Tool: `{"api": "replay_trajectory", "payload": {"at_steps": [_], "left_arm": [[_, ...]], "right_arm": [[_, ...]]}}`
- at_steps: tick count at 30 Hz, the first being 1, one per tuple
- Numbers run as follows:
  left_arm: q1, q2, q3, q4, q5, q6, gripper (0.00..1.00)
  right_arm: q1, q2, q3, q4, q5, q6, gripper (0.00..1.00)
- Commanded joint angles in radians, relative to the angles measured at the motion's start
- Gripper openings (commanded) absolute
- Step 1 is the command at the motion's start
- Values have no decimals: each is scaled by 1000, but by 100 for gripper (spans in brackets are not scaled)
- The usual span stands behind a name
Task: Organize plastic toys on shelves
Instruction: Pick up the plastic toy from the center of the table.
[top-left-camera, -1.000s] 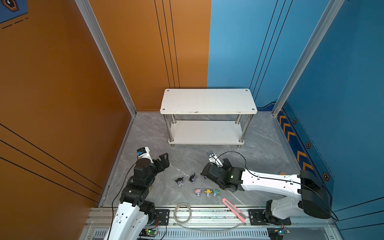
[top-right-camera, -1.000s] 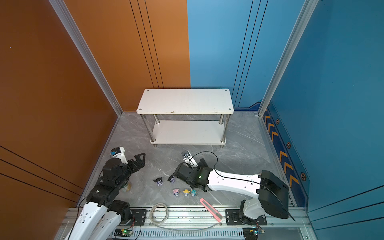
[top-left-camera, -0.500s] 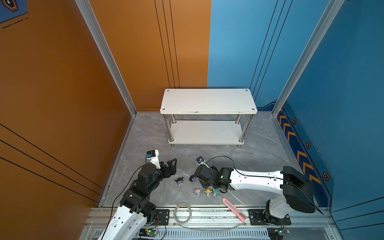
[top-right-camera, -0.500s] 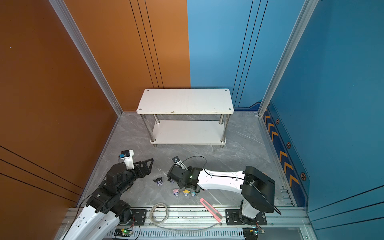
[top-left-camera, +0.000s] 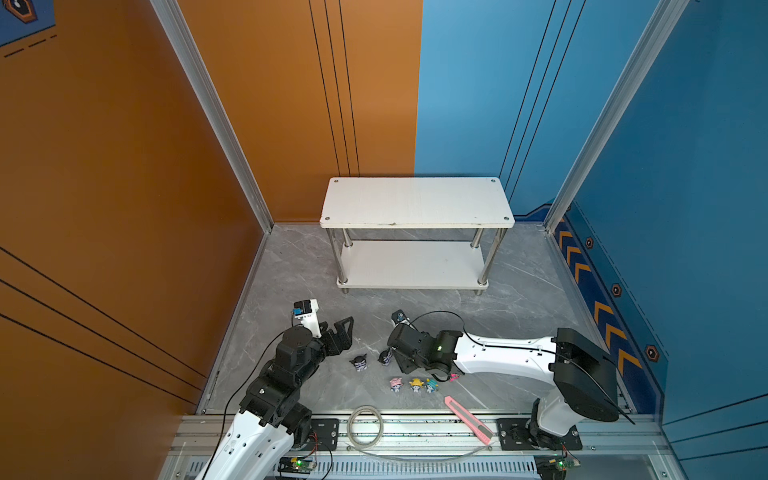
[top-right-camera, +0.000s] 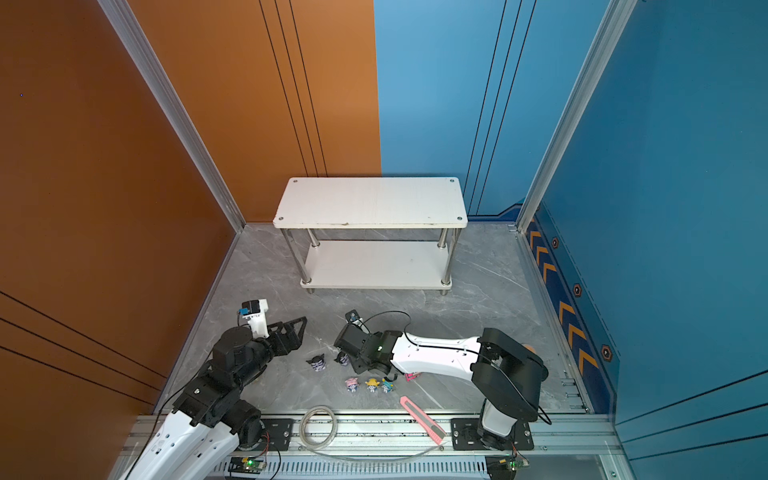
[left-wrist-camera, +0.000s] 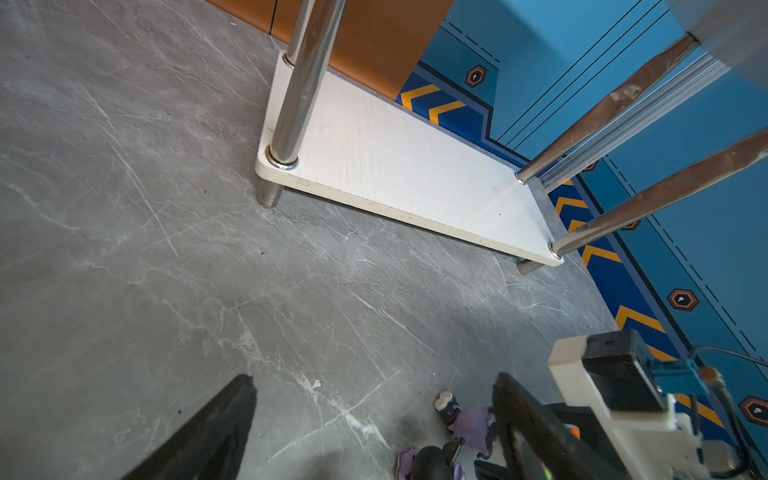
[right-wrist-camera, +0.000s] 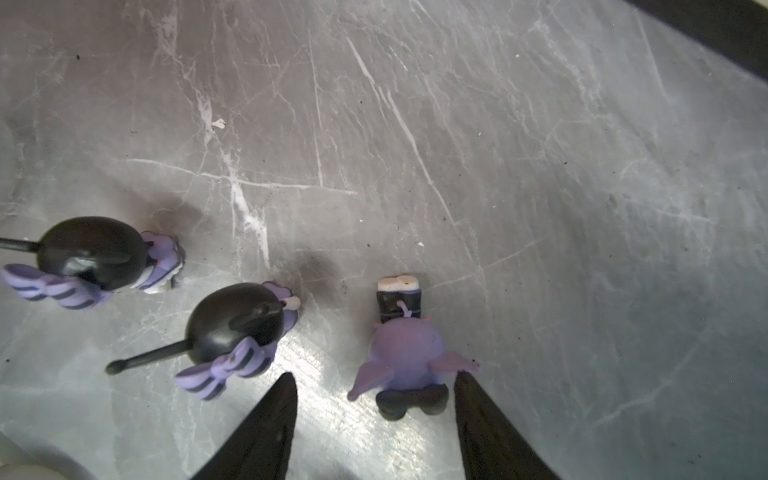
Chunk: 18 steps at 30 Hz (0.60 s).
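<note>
Right wrist view — right jaws, parted low, flank toppled figurine (right-wrist-camera: 405, 353).

place: robot lab test cell | cues: orange-blue panel walls (top-left-camera: 374, 83), aluminium posts (top-left-camera: 210, 112), arms (top-left-camera: 498, 357) bolted on base rail (top-left-camera: 424, 430)

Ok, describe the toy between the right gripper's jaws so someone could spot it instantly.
From the white shelves, come forward across the grey floor to the right gripper. The figurine between its open jaws lies flat, purple head and ears showing; the two neighbours beside it stand upright, showing round black heads and striped bows.
</note>
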Motion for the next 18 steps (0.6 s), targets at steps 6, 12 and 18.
{"api": "replay_trajectory", "payload": {"at_steps": [6,12,18], "left_arm": [[3,46,-10,62,48,29,91],[-9,126,0,105,110,36,87],[-23,181,7,151,118,39,87]], "right_arm": [[-20,-21,-17,-3,6,23,67],[-37,-21,-35,7,7,28,72],[-43,-8,-43,29,-15,29,70]]}}
